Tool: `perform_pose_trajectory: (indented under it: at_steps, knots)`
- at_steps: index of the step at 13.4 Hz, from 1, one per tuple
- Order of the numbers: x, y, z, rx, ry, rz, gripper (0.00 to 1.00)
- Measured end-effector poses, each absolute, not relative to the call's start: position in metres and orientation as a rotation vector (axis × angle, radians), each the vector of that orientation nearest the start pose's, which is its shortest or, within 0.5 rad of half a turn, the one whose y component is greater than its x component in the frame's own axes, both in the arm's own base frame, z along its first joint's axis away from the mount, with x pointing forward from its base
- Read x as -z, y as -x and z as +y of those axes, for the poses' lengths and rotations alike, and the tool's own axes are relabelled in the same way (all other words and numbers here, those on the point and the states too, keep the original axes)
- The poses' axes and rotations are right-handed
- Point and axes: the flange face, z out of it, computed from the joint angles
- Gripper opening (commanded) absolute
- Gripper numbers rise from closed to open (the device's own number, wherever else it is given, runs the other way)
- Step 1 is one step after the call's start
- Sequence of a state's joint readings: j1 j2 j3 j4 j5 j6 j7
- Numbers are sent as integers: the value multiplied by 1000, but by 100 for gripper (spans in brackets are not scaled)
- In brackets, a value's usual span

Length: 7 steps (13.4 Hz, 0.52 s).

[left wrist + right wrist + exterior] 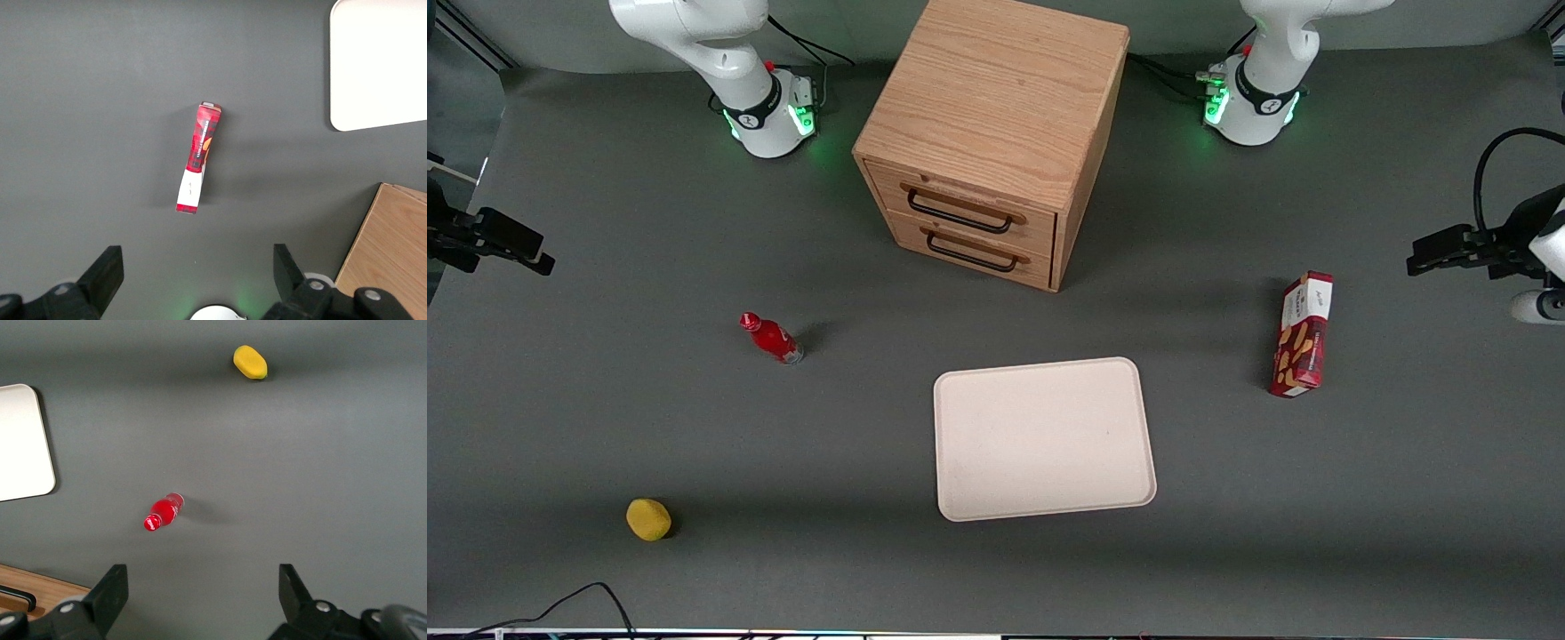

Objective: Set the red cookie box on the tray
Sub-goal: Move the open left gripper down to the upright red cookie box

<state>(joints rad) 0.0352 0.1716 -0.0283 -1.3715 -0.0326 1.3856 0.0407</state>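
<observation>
one red cookie box (1302,335) standing on table, one tray (1043,437) apart, one gripper (197,273) above, fingers spread

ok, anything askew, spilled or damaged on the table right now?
Nothing stands out. The red cookie box stands on its narrow long side on the table, intact, apart from the tray. The small red bottle stands upright, no spill. The cabinet drawers are shut. The gripper hovers open above the box.
</observation>
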Motion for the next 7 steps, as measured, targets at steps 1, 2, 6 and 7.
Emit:
perform_pose_trajectory:
  at_steps: [1,2,6,7]
  knots:
    - [-603,-589,2,-255,3172,57,100]
    - [-601,-591,3,-266,3171,55,100]
    - [-580,-596,11,-328,3138,97,100]
    - [-563,-600,12,-328,3132,169,100]
